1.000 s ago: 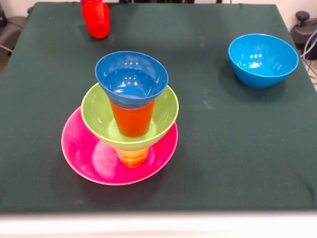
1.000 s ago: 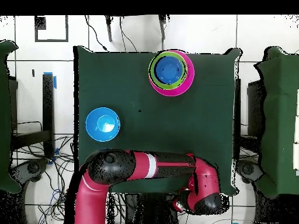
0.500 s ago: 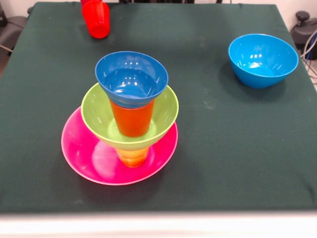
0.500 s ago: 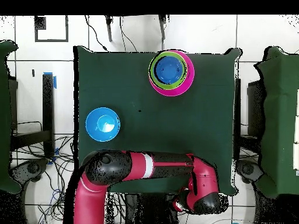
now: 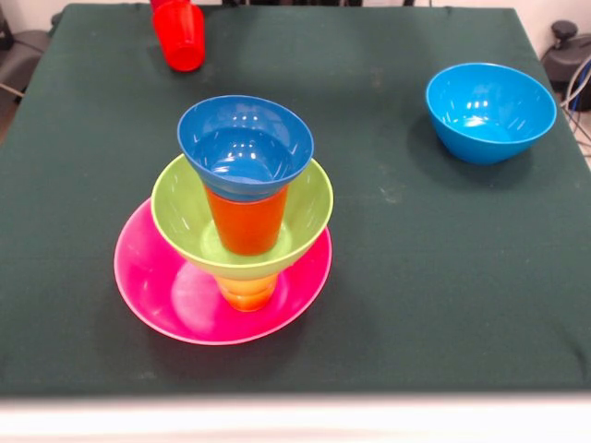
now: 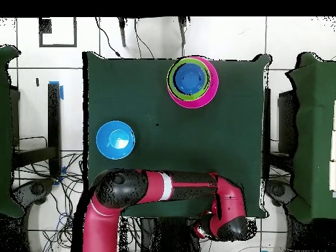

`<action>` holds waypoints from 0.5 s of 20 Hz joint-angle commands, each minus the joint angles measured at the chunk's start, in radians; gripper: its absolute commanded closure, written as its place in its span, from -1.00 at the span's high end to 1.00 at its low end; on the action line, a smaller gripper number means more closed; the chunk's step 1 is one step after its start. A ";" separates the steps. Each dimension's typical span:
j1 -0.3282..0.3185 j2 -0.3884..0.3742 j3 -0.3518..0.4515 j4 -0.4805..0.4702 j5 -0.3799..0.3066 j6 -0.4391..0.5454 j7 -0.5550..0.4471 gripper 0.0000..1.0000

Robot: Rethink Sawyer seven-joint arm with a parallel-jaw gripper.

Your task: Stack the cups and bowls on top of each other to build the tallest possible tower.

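The arm [image 6: 170, 187] is seen only from overhead, folded along the table's edge beside the base; the front view shows none of it. A red cup [image 5: 181, 34] is seen at the far edge in the front view, narrow end down, held at the top edge of the picture. The gripper itself cannot be made out in either view, so how its jaws stand cannot be told.

The tower's layers are shown only by the front view. A pink bowl [image 5: 157, 295] sits on the green table [image 5: 416, 277]. A yellow cup [image 5: 247, 293] stands in it, mouth up. A green bowl [image 5: 309, 208] rests on that cup. An orange cup [image 5: 247, 226] stands inside the green bowl, mouth up. A dark blue bowl [image 5: 245, 148], empty, is seated on top. From overhead the tower [image 6: 191, 80] reads as nested rings only.

A light blue bowl [image 5: 489, 111] stands apart, upright and empty.
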 commanded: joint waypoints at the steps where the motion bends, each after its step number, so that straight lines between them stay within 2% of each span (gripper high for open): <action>1: -0.041 0.110 0.193 -0.381 0.326 0.535 0.080 1.00; 10: -0.041 0.101 0.193 -0.397 0.322 0.538 0.143 1.00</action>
